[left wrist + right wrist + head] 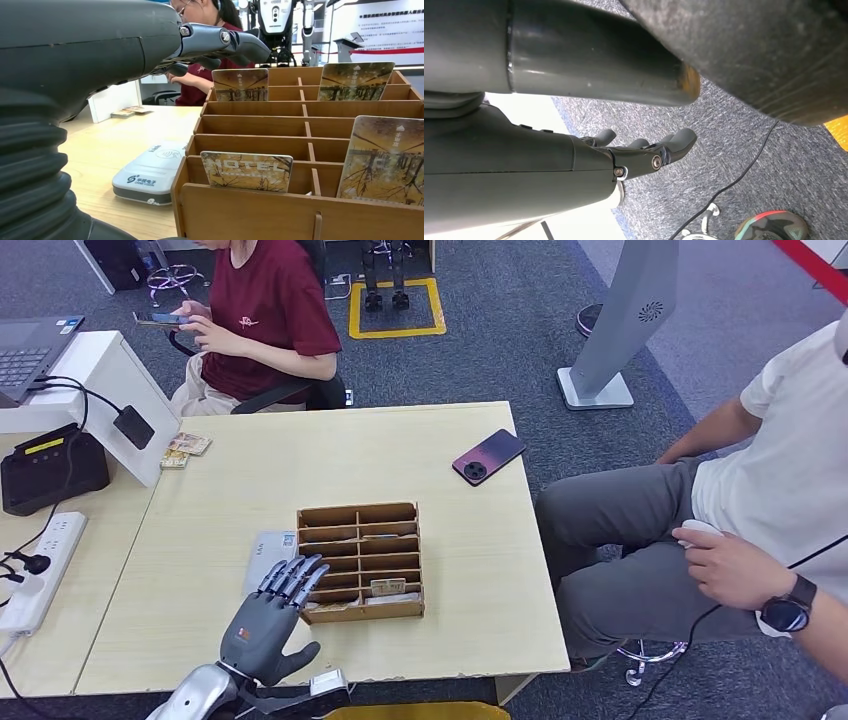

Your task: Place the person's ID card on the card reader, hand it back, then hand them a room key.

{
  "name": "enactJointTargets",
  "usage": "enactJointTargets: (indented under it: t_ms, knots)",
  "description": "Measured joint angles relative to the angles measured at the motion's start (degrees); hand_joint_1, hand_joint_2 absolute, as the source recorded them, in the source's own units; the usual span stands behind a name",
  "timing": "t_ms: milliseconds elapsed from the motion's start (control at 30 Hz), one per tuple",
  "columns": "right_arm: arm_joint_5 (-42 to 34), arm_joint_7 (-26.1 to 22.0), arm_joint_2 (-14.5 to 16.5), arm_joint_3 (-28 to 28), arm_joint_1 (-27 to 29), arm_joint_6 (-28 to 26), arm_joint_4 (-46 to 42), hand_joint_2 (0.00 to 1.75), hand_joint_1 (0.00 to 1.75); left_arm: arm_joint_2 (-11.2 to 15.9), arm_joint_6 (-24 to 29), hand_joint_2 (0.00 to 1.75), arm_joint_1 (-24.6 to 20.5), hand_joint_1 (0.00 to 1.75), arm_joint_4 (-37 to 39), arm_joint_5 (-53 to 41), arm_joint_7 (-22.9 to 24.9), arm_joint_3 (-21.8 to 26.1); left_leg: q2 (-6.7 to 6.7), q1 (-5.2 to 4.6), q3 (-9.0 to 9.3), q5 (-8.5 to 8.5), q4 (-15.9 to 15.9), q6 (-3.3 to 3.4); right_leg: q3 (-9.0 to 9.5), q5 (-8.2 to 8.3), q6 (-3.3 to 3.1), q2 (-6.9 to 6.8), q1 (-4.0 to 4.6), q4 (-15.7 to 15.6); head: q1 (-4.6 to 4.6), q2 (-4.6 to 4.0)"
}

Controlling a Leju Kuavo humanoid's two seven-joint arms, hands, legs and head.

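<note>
The robot's left hand hovers empty, fingers spread, over the white card reader left of the wooden key-card rack — no ID card visible; it should likely wait, palm ready, right hand hanging loose.

Table — organizer, reader, phone
</note>
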Motion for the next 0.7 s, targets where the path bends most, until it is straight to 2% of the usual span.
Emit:
enactJointTargets:
  t_ms: [700]
  knots:
    - [0.15,-0.09,0.00,0.00,0.00,-0.07,0.00,0.00,0.00,-1.15,-0.85,1.75,-0.15,0.00,1.28,0.44,-0.37,0.00,0.00,0.00,0.00,0.00,0.00,0.00,0.00,0.00,0.00,0.00,0.00,0.00,0.00,0.00]
